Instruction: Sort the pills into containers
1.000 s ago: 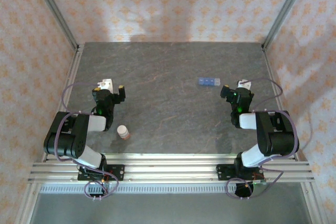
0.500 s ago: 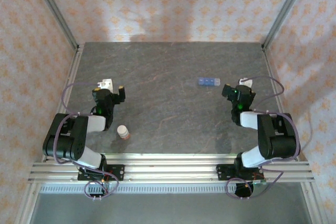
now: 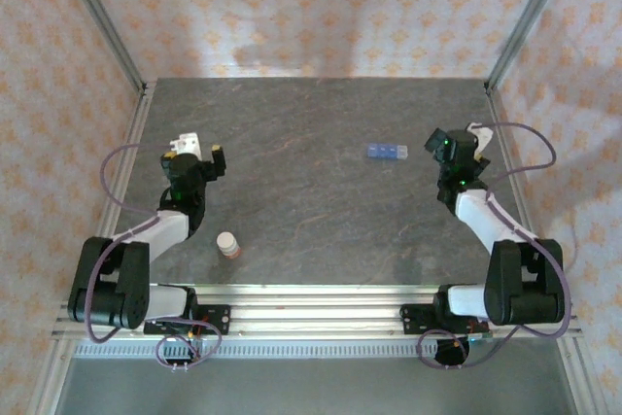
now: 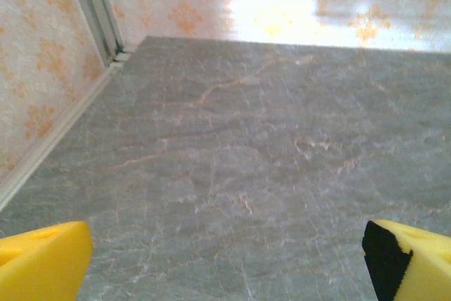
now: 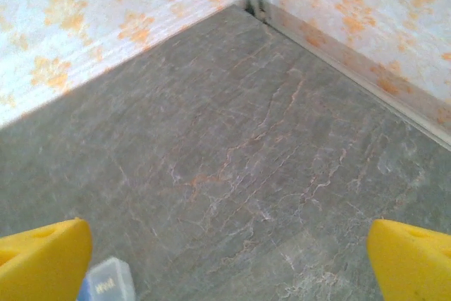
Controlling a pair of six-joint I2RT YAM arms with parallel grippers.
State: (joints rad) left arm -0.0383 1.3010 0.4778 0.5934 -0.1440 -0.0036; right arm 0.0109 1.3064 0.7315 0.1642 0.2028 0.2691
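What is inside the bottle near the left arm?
The bottle stands upright, its white cap on. The cap covers the mouth, so its contents cannot be seen.

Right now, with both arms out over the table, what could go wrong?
The pill box lies just beside one finger of the open right end effector; coming down here could clip or shove it. The bottle stands upright close to the left arm, so a sweep back could topple it.
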